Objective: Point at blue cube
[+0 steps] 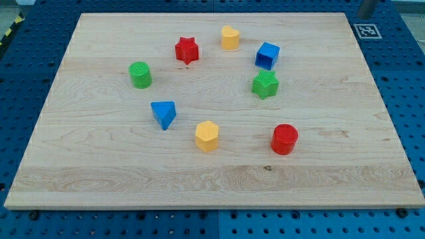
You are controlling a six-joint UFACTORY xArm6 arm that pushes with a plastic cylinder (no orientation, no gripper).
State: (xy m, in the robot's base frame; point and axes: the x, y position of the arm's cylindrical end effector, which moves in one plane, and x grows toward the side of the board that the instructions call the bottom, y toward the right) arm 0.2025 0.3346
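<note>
— Eight blocks sit on one wooden board (99, 172), which fills most of the view and rests on a blue perforated table (26, 86). Want the rundown from largest to smallest?

— Yes. After the board, what comes first?

— The blocks are all of similar size, so I go roughly by how big they look. At near right sits a red cylinder (285, 139). Left of it, near the centre, is a yellow hexagonal block (207, 135), and just left and slightly farther back is a blue triangular block (163, 113).

— And the task's block?

— The blue cube (267, 55) is at far right of the group, well apart from the board's edges. Just nearer than it, almost touching, sits a green star-like block (265, 84). To its left, along the far side, are a yellow block (230, 38) and a red star (187, 50). A green cylinder (140, 74) stands alone at the left.

— Anything smaller?

— A black-and-white marker tag (366, 30) on the table by the board's far right corner, and a grey object (367, 6) cut off at the top edge above it; I cannot tell what it is.

— Where is my tip, and is it gripping anything?

— I cannot make out my tip for certain in this view, so I cannot tell its place relative to the blocks. The arm carries no claw, so there is no open or closed state to report.
</note>
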